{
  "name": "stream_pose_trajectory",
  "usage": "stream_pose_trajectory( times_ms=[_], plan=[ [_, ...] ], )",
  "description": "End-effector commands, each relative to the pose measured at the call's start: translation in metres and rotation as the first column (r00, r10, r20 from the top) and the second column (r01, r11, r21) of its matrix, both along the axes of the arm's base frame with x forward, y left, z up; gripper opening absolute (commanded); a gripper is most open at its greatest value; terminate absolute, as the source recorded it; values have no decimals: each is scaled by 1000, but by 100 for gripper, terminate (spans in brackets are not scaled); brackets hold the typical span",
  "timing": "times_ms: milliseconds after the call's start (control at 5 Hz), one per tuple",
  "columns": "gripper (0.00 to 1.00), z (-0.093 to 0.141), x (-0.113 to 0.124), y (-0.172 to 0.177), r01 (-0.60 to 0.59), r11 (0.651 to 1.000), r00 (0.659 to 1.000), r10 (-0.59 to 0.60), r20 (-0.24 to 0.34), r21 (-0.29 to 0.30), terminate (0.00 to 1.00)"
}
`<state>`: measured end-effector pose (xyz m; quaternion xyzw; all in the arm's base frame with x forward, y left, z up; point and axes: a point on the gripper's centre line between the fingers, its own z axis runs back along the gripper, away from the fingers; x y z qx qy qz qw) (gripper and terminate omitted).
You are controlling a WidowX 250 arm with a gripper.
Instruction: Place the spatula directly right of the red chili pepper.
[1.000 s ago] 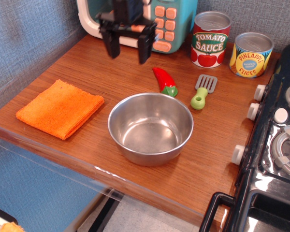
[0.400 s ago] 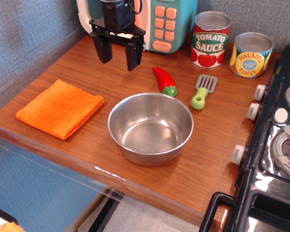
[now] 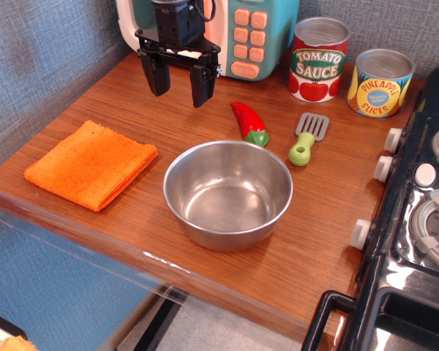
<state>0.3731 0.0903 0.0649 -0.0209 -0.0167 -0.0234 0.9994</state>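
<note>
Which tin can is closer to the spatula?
The tomato sauce can, red-labelled and on the left, sits nearer the spatula than the yellow pineapple slices can.

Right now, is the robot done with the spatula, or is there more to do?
It looks done. The spatula lies on the counter just right of the chili, with a small gap between them. Nothing is in hand: the gripper hangs open and empty, up to the left of the chili near the toy microwave. Nothing seems left, except perhaps pulling the arm away.
</note>
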Motion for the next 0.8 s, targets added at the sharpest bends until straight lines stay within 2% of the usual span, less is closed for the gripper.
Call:
stream_pose_trajectory(
  times_ms=[0, 400, 600],
  plan=[
    [100, 22, 4, 0, 0, 1000, 998, -1, 57, 13, 0],
    [100, 22, 4, 0, 0, 1000, 998, -1, 57, 13, 0],
    [100, 22, 4, 0, 0, 1000, 998, -1, 57, 13, 100]
  ],
)
